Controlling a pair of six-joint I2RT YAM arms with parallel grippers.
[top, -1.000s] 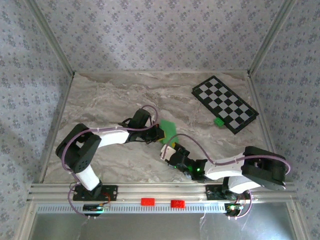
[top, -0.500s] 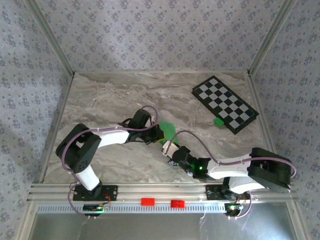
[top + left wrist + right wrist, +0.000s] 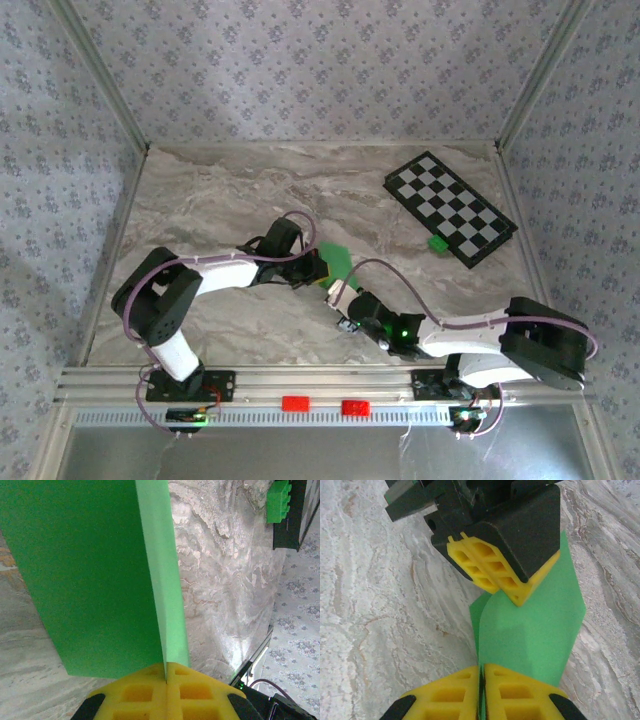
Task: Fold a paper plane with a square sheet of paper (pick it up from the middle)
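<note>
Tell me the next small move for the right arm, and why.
Probably draw the right fingers slowly along the fold, away from the left fingers, to sharpen the crease. Both pairs look shut or nearly shut on the folded green paper, close together, so the left side can anchor it.

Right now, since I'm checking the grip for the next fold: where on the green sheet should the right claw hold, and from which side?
Probably the thin edge opposite the left claw, approached edge-on from the near side. The green sheet is thin and creased, so only a pinch across its faces holds; the right claw is closing there.
</note>
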